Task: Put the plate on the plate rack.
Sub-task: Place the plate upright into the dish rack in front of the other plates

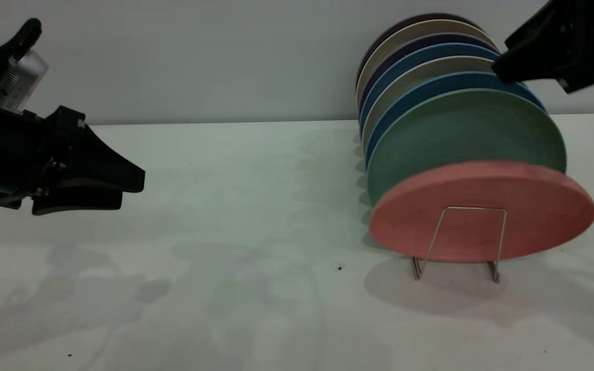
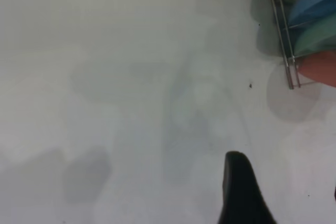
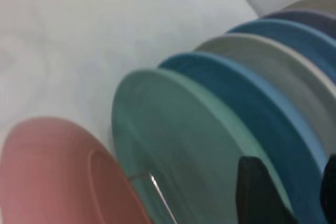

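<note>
The salmon-pink plate [image 1: 539, 206] stands in the front slot of the silver wire plate rack [image 1: 475, 208], leaning forward against the front loop, away from the teal-green plate [image 1: 462, 129]. It also shows in the right wrist view [image 3: 47, 177] and in the left wrist view [image 2: 323, 66]. My right gripper [image 1: 500, 69] is open and empty, high above the back plates, clear of the pink plate; its fingers show in its wrist view [image 3: 294, 192]. My left gripper [image 1: 132, 188] is open and empty, hovering at the far left above the table.
Behind the teal plate, several blue, cream and dark plates [image 1: 431, 62] fill the rack's back slots. The rack's base wires [image 2: 287, 51] run along the white table [image 1: 235, 232]. A wall stands close behind the table.
</note>
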Robot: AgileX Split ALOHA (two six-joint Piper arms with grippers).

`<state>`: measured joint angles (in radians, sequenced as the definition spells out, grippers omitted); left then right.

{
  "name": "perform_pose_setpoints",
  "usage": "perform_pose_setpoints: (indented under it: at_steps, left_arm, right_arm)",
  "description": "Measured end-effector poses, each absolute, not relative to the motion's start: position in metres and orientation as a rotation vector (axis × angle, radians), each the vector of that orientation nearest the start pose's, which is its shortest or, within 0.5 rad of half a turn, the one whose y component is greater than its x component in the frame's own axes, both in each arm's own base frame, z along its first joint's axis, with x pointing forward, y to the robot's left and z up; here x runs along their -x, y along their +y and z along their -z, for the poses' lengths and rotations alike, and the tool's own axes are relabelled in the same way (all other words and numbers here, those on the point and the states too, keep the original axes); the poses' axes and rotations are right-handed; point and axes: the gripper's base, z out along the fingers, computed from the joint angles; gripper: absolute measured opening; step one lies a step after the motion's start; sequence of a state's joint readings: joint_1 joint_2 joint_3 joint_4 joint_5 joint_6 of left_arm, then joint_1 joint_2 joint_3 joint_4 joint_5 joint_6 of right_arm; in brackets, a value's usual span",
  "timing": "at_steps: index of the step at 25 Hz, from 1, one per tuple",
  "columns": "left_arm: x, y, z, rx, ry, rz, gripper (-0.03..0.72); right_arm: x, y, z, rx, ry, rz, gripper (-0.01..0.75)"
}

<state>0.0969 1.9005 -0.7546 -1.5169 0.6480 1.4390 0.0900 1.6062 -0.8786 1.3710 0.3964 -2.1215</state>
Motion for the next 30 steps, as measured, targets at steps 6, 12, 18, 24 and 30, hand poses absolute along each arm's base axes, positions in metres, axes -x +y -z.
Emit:
perform_pose_setpoints:
  at_steps: [6, 12, 18, 24, 30]
  left_arm:
    - [-0.307, -0.024, -0.105, 0.008, 2.553, 0.828, 0.456]
    - [-0.308, -0.021, -0.103, 0.032, 2.570, 0.773, 0.456]
    - [-0.308, -0.011, -0.097, 0.039, 2.647, 0.613, 0.456]
    - [-0.314, -0.004, -0.107, 0.042, 2.718, 0.502, 0.456]
    - [-0.317, 0.008, -0.146, 0.027, 2.741, 0.308, 0.426]
  right_arm:
    - [-0.322, 0.064, -0.217, 0.936, 2.013, -0.167, 0.313]
    - [-0.318, 0.068, -0.215, 0.727, 2.146, -0.366, 0.313]
    - [-0.307, 0.073, -0.214, 0.555, 2.405, -0.603, 0.313]
    - [-0.309, 0.067, -0.241, 0.510, 2.660, -0.575, 0.313]
    - [-0.313, 0.056, -0.258, 0.412, 2.774, -0.419, 0.313]
